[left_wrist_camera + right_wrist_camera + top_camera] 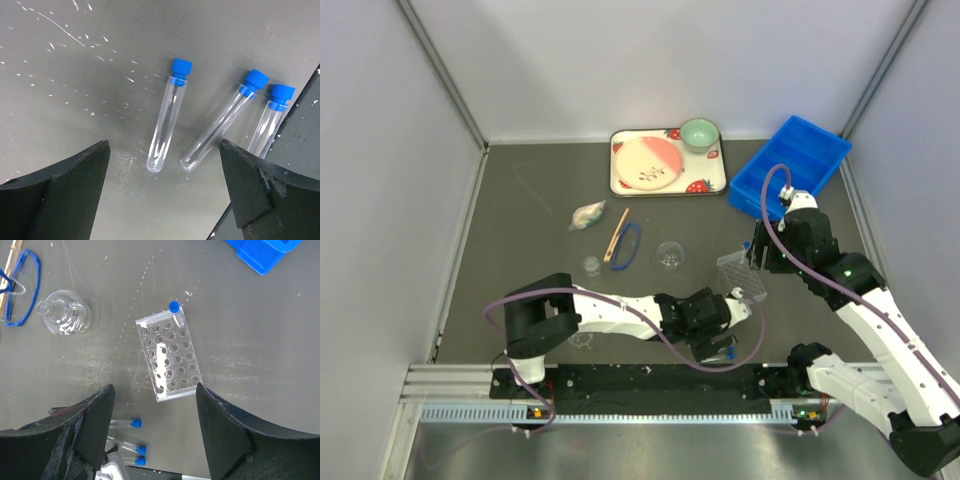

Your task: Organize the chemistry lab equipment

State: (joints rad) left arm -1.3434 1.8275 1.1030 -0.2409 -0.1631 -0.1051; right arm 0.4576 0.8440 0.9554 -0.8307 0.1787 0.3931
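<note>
left gripper (163, 155): spread, poised over three loose blue-capped tubes (167, 117) flat on table (75, 100) | right gripper (154, 392): spread above tube rack (169, 354) (one capped tube (174, 309) seated) | risk: could send a neighbour rolling — round, close-lying, easily nudged by an off-centre pinch

A blue plastic bin (810, 150) is sitting on the dark tabletop (520, 230) just beyond the right pincer (758, 258). Farther left, a strawberry-print tray (716, 165) is carrying a pink plate (648, 163) and a green bowl (699, 133).

A clear rectangular rack (168, 355) and three clear blue-capped tubes (167, 120) are being carried by the dark grey table (520, 225).
</note>
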